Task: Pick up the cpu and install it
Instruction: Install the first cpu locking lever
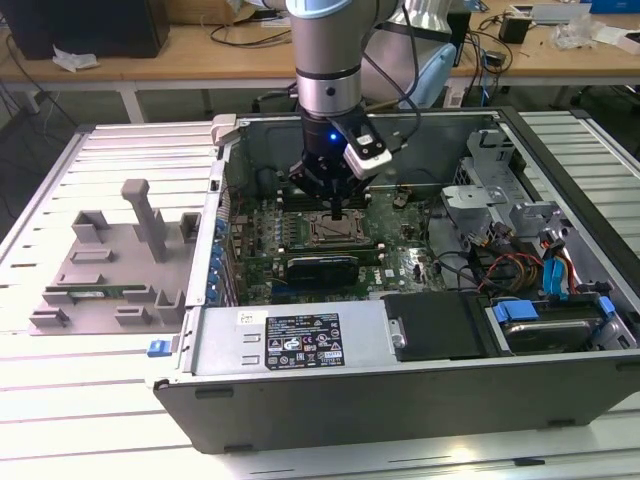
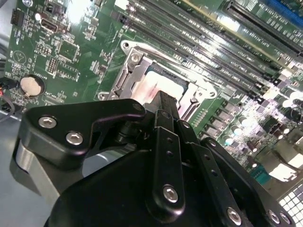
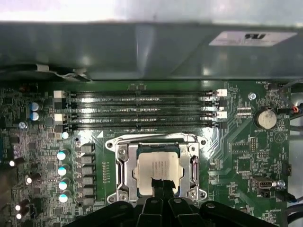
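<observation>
Cpu point(image 3: 158, 171) seated in socket point(image 3: 124, 170), first wrist view; claw point(image 3: 162, 183) above it, not touching.

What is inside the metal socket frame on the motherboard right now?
The cpu lies inside the socket frame, its silver top showing in both wrist views. The end effector is over its near edge, covering that part. What lies under the chip is hidden.

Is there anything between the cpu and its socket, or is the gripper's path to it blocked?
Nothing visible blocks either. The cpu already lies inside the socket frame on the motherboard, and the gripper sits directly over its edge with no cable or part between them.
</observation>
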`<state>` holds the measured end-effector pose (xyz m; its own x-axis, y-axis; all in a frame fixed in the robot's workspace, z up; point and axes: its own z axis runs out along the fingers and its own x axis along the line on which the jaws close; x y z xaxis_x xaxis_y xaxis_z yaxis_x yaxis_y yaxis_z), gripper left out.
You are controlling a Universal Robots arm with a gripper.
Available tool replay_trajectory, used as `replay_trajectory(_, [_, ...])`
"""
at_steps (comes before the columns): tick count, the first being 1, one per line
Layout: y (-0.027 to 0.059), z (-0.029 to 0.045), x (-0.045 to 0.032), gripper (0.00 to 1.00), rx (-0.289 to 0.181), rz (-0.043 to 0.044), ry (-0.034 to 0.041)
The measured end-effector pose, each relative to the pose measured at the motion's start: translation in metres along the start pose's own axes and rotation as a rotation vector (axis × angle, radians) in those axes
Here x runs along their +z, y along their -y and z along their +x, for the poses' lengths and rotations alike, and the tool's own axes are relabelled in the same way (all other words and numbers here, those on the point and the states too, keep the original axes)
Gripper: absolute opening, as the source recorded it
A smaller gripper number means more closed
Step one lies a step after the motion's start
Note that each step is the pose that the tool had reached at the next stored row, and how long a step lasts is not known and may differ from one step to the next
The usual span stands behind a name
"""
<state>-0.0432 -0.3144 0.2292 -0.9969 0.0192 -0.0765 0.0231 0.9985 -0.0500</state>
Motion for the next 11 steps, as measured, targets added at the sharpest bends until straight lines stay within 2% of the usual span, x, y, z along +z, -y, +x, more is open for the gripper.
replay_trajectory(5, [0.0002,0.0000,-0.0005,0.11,0.000,0.0003,-0.0002])
replay_trajectory(7, [0.0008,-0.0010,-0.0131,0.11,0.003,0.0004,-0.0002])
replay_trajectory(11, [0.0009,-0.0013,-0.0166,0.11,0.007,0.0004,-0.0003])
